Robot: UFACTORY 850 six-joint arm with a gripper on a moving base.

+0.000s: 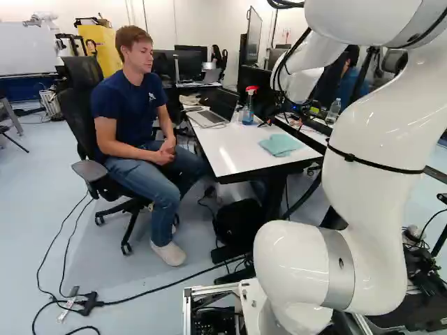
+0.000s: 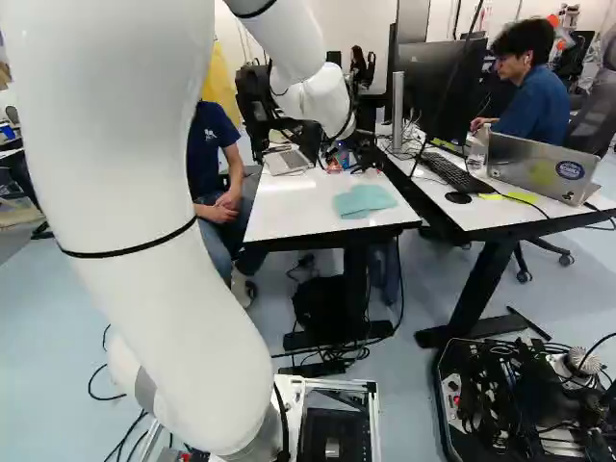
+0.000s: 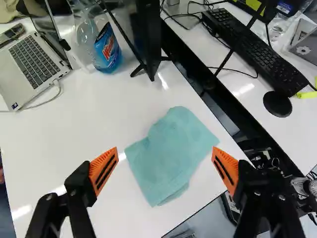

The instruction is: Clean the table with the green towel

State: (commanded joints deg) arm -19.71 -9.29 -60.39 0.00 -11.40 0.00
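Wrist view gives the gripper (image 2: 364, 159) with its two fingers spread wide, the orange pads (image 3: 104, 171) facing each other, nothing held between them. Green towel (image 3: 171, 151) lies loosely folded on the white table (image 3: 89, 134), near the edge, showing between the fingers and ahead of them.

As for print, the spray bottle (image 3: 101, 47) has a red and dark label (image 3: 108, 44) turned to the wrist camera; in the left base view its red trigger (image 1: 251, 89) stands out instead. The open laptop (image 3: 32, 67) beside it has a small dark sticker on its corner, too tiny to make out.

Only the right base view shows the whole grey lid (image 2: 539, 164) of another laptop, with a round lettered sticker (image 2: 570, 170). Only the left base view takes in the whiteboard (image 1: 26, 49). Keyboard (image 3: 252, 47) and mouse (image 3: 277, 103), on the neighbouring desk (image 3: 237, 94), show plainly in the wrist view and the right base view.
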